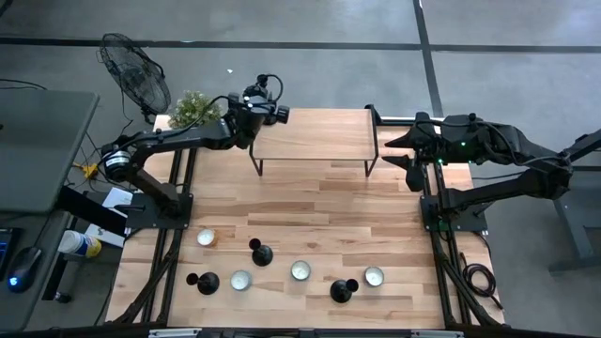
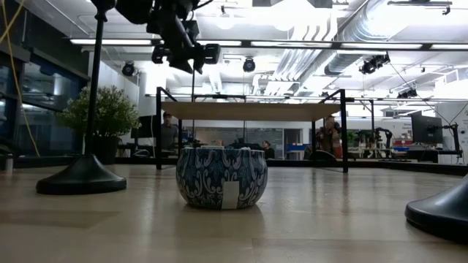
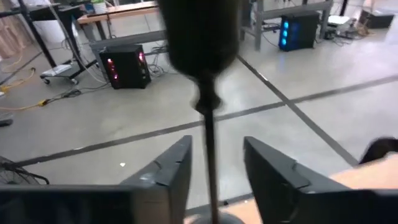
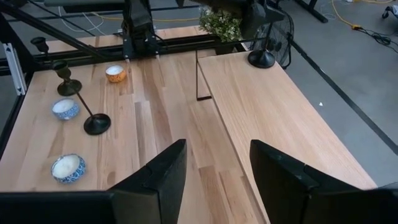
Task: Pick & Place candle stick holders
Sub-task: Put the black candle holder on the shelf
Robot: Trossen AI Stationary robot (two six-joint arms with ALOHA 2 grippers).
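Candlestick upright on shelf corner; left pincer released astride stem. Right pincer gaping, idle.

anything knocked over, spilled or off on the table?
Nothing stands out. Three candle stick holders stand upright at the table's front; a fourth stands on the raised shelf's corner under the left gripper.

The pale plank table is smooth wood with a faint sheen. The slim black metal candle stick holders look matt. The round blue-patterned tealight cup looks glazed and glossy.
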